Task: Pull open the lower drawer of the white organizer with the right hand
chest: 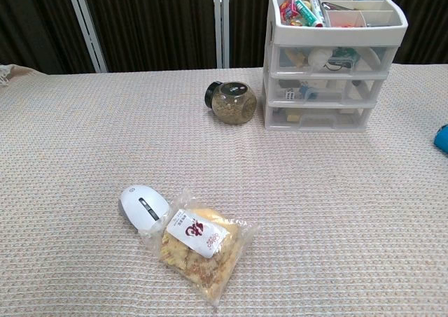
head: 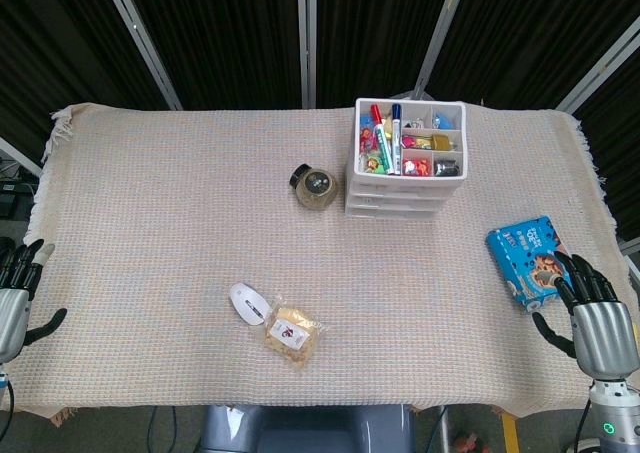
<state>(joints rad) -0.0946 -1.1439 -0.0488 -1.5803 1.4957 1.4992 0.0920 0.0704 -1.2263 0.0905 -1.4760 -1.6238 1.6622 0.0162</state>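
1. the white organizer [head: 408, 158] stands toward the far edge of the table [head: 150, 223], right of centre; its lower drawer [chest: 316, 117] sits flush, closed.
2. in front of the organizer the woven cloth is bare down to the near edge.
3. just left of the organizer lies a round jar [head: 318, 187] on its side; well in front and to the left of it lie a white mouse [chest: 143, 206] and a snack bag [chest: 199, 243], touching.
4. the right hand [head: 597, 323] hovers at the table's right edge, well in front of the organizer, fingers spread and holding nothing, beside a blue packet [head: 530, 261].
5. the left hand [head: 18, 298] hovers at the left edge, fingers apart, empty.
6. dark curtains and metal poles back the room.
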